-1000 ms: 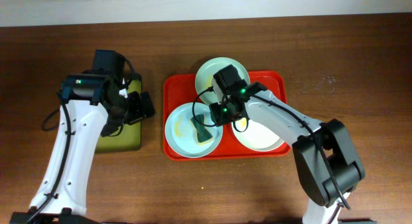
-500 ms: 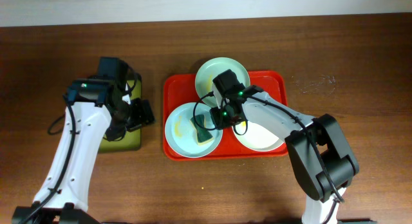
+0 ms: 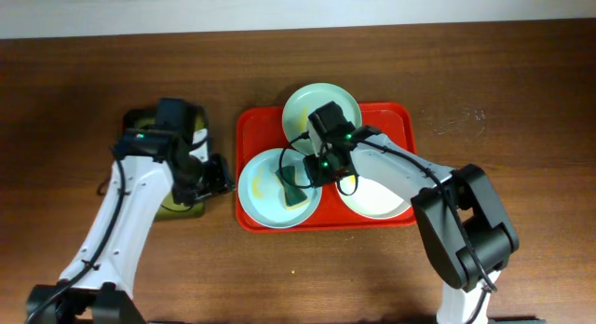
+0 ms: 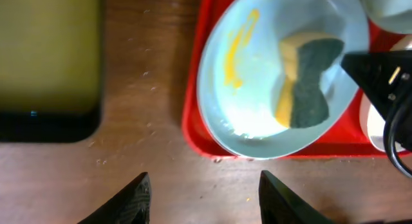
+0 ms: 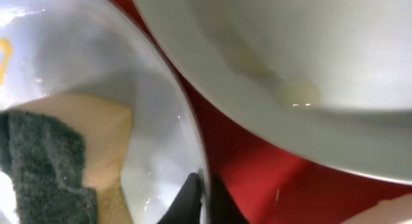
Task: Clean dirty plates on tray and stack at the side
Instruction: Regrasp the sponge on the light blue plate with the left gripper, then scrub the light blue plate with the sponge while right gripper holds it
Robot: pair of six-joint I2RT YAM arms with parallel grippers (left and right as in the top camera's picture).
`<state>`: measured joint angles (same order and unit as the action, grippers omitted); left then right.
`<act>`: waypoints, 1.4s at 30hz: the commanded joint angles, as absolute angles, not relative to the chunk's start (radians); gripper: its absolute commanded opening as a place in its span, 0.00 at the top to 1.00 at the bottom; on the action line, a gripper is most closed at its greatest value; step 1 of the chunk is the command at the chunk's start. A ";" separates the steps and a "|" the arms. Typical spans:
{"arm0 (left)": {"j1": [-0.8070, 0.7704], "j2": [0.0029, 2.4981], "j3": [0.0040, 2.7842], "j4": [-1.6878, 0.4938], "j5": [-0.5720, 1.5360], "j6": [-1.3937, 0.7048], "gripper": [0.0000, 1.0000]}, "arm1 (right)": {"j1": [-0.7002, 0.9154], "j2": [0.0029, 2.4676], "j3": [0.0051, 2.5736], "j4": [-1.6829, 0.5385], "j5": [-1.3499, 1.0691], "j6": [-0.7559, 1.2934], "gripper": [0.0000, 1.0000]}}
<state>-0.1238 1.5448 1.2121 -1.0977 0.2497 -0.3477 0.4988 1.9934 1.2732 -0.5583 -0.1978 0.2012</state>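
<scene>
The red tray [image 3: 396, 119] holds three plates: mint green [image 3: 321, 102] at the back, pale blue [image 3: 261, 189] at the front left, white [image 3: 382, 201] at the front right. A yellow and green sponge [image 3: 293, 187] lies in the pale blue plate, which has a yellow smear [image 4: 237, 51]. My right gripper [image 3: 312, 170] is shut on the pale blue plate's right rim [image 5: 201, 185], next to the white plate [image 5: 290, 50]. My left gripper [image 4: 209, 201] is open and empty over the bare table, just left of the red tray [image 4: 193, 121].
A smaller olive-green tray [image 3: 179, 209] with a black rim lies left of the red tray, partly under my left arm; it also shows in the left wrist view [image 4: 48, 50]. The wooden table extends around both trays.
My left arm has swung right and toward the front, bringing its open gripper close to the red tray's left edge. My right gripper has come down and closed on the pale blue plate's rim.
</scene>
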 commanded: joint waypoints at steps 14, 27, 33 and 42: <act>-0.349 1.548 0.952 -0.618 0.263 -0.592 0.47 | 0.504 2.023 1.253 -0.560 -0.183 0.196 0.96; -0.355 1.683 0.946 -0.496 0.319 -0.617 0.48 | 0.504 2.023 1.253 -0.559 -0.183 0.218 0.96; -0.360 1.683 0.946 -0.467 0.319 -0.618 0.58 | 0.504 2.023 1.253 -0.549 -0.183 0.218 0.96; -0.435 1.693 0.946 -0.384 0.310 -0.671 0.62 | 0.504 2.023 1.253 -0.548 -0.183 0.218 0.96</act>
<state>-0.3946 1.6783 0.9508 -0.4072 0.3031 -0.6521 0.4980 1.9934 1.2732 -0.5472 -0.2028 0.2142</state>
